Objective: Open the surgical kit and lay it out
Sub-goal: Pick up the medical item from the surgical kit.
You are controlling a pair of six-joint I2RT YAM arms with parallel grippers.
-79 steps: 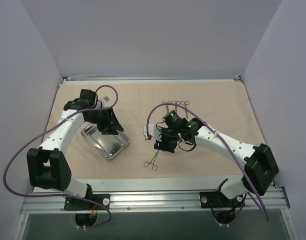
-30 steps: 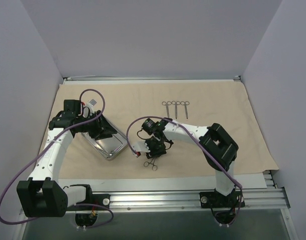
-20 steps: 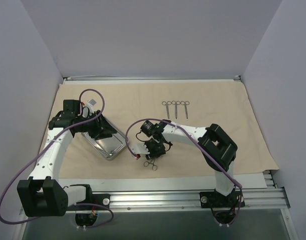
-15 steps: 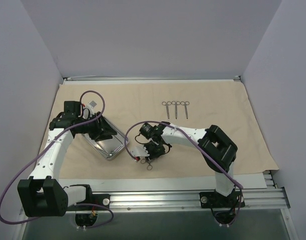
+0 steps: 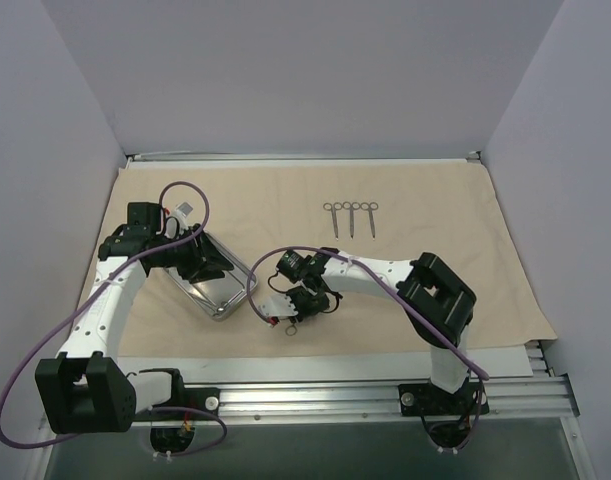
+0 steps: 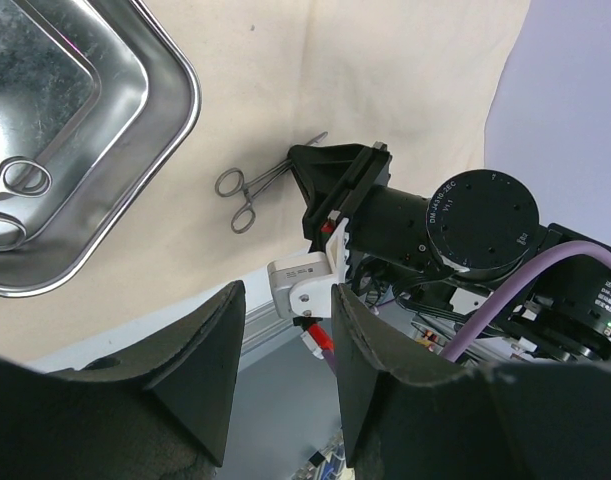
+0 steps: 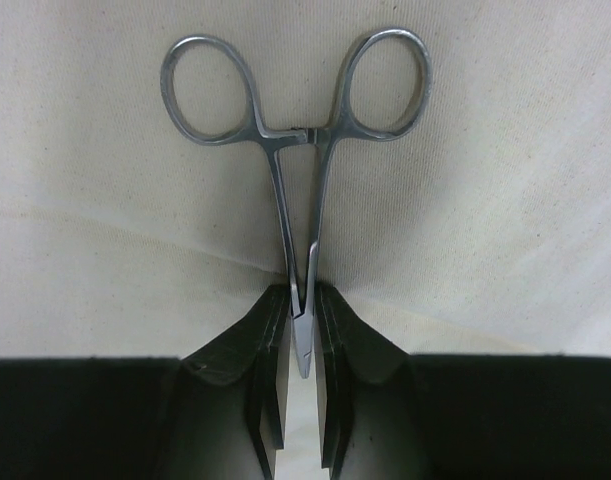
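Right wrist — right gripper (image 7: 302, 335) clamped on forceps (image 7: 307, 133) tips, near edge of worktop (image 5: 510, 362); best lifted level — joining laid-out row (image 5: 355, 213).

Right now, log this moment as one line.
right gripper: shut on forceps on cloth | left gripper: open, empty, above tray | in tray: one instrument | far side: three instruments in row

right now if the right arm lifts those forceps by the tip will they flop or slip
Probably stiff: the forceps look like thin steel. Pinched only at the tip by the right gripper, the ring end may swing down. Smooth metal could slip.
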